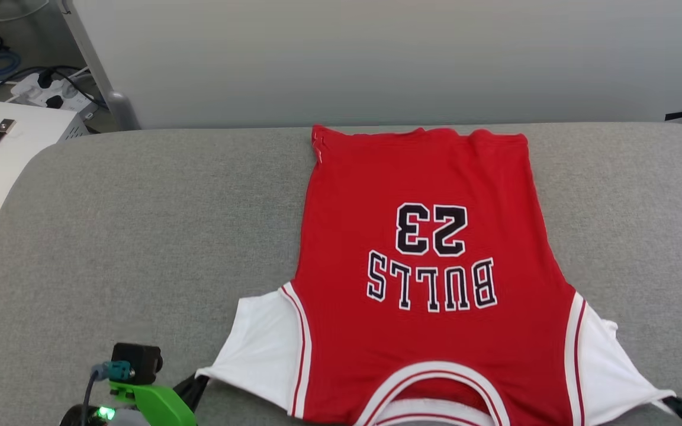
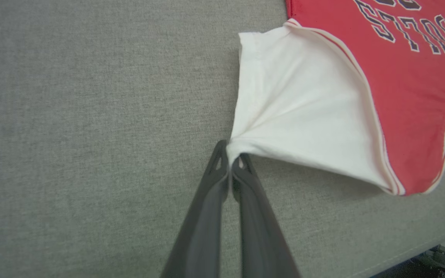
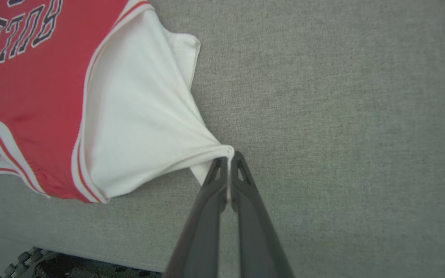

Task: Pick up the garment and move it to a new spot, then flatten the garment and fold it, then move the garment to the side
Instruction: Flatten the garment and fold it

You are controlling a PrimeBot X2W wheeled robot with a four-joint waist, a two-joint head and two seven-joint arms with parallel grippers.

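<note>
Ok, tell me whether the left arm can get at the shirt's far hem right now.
Probably not as is: the left gripper is shut on a corner of the white sleeve, and the hem lies at the far end of the shirt. It would have to let go first.

1. Red-and-white cloth garment [image 1: 424, 177]: soft, matt knit; letters look slightly smoother.
2. Grey padded table top [image 1: 140, 236]: coarse woven fabric, matt.
3. Left gripper [image 2: 230, 154], near left: dark fingers, smooth matt, probably plastic.
4. White box [image 1: 3, 171], far left: smooth, faintly glossy.

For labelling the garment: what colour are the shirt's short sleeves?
White sleeves, with red-and-white striped trim at the seam; best in the left wrist view.
</note>
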